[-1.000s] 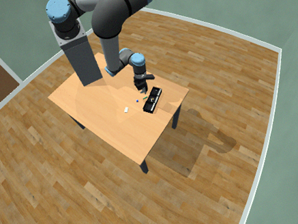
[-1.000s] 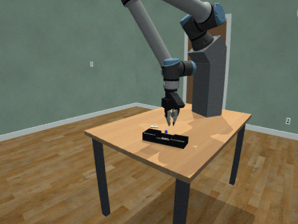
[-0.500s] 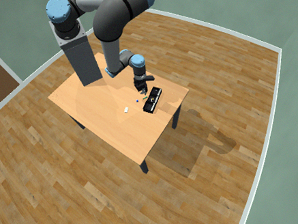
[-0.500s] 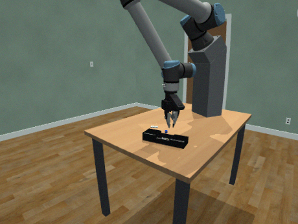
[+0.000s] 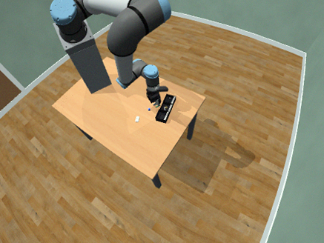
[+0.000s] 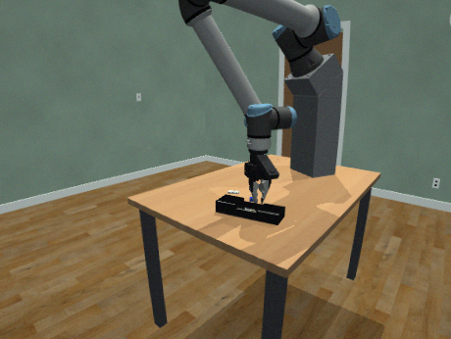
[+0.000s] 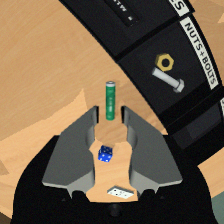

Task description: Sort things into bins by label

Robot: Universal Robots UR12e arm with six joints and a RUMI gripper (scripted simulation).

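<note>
The table (image 5: 102,118) held a black bin row (image 5: 165,108), partly cut off in the wrist view. Only one label, "NUTS+BOLTS", could be read; that box held a nut and bolt (image 7: 167,71). The claw (image 7: 110,114) was narrow and held nothing. A green battery (image 7: 110,100) lay at 12 o'clock, its near end between the fingertips, apart from both. A white domino (image 7: 120,192) and blue die (image 7: 105,153) lay toward 6.

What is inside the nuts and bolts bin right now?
The nuts and bolts bin holds a yellow nut and a grey bolt. The neighbouring compartments are mostly out of frame.
</note>
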